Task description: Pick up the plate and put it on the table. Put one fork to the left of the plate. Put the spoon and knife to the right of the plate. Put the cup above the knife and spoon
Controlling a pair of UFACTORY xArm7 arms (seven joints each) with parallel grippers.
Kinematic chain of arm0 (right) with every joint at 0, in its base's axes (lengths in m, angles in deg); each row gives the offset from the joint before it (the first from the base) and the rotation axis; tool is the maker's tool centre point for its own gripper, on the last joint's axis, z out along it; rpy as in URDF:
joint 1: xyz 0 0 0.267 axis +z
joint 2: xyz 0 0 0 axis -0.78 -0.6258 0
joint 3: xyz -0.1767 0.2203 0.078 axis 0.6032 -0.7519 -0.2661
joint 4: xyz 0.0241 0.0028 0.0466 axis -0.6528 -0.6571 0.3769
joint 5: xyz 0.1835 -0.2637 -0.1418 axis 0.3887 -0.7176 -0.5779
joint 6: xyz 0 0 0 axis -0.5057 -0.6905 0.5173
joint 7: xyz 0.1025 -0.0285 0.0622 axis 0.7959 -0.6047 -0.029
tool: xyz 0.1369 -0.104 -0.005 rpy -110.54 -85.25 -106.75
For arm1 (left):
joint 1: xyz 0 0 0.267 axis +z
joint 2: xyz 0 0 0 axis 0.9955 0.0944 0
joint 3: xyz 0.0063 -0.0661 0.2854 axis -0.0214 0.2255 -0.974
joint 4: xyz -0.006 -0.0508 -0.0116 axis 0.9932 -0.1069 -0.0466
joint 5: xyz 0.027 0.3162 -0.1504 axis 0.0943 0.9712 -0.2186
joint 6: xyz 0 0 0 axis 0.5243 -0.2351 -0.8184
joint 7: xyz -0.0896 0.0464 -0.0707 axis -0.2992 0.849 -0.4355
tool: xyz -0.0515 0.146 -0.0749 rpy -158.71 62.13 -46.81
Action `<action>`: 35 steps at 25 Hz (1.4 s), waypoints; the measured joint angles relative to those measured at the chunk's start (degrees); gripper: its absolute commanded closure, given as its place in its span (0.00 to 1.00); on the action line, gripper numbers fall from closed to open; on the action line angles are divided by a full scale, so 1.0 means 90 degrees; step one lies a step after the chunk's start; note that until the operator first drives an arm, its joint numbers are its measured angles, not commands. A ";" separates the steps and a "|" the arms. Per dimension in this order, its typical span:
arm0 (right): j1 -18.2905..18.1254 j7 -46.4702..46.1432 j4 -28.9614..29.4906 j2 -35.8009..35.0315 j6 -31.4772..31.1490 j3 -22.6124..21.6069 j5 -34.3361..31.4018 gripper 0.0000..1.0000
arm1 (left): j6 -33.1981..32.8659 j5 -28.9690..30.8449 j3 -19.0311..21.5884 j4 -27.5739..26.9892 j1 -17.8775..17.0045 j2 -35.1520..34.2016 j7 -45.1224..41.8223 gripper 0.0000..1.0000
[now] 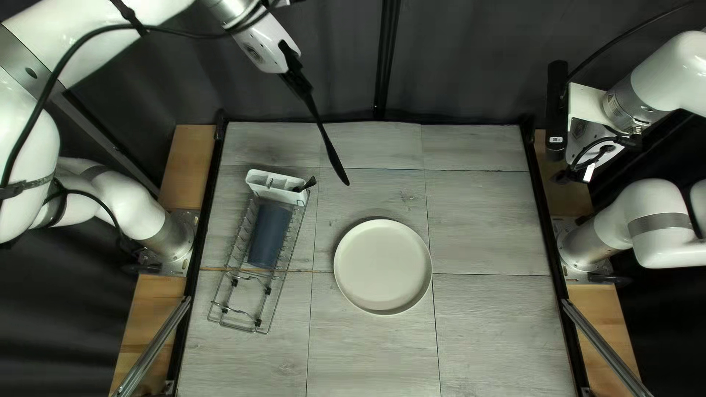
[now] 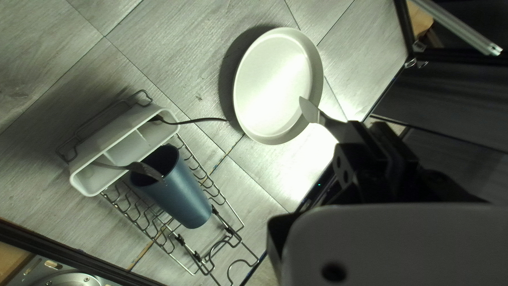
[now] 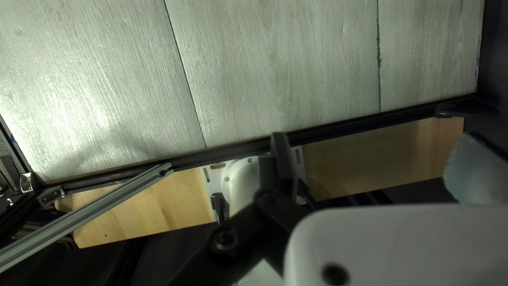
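Note:
A white plate [image 1: 382, 266] [image 2: 278, 79] lies flat near the middle of the table. High above the table's far half, my left gripper [image 1: 291, 66] [image 2: 349, 139] is shut on a dark knife [image 1: 328, 144], whose blade tip [image 2: 310, 110] points down toward the plate's rim. A blue cup [image 1: 268, 234] [image 2: 174, 190] lies on its side in a wire rack [image 1: 242, 309]. The white cutlery caddy [image 1: 276, 186] [image 2: 119, 147] at the rack's far end has a dark handle [image 2: 190, 120] sticking out and another utensil [image 2: 131, 167] in it. My right gripper [image 3: 377, 131] is open and empty above the table's right edge.
The wire rack [image 2: 206, 246] stands at the left of the table, beside the plate. A black frame [image 1: 543, 220] borders the table, with wooden strips and both arm bases outside it. Bare grey boards lie to the right of the plate and in front of it.

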 measured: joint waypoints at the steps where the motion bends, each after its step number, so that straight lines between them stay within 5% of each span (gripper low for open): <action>1: 0.0000 0.0000 0.0000 0.0000 0.0000 0.0000 0.0000 0.00 | 0.0028 -0.0028 -0.0080 0.0067 0.0019 -0.0054 0.0025 1.00; 19: 0.0000 0.0000 0.0000 0.0000 0.0000 0.0000 0.0000 0.00 | 0.0135 -0.0482 -0.1134 0.1802 0.0390 -0.1224 0.0325 1.00; 35: 0.0000 0.0000 0.0000 0.0000 0.0000 0.0000 0.0000 0.00 | -0.0081 -0.0872 -0.1167 0.1443 0.0282 0.0407 0.0798 1.00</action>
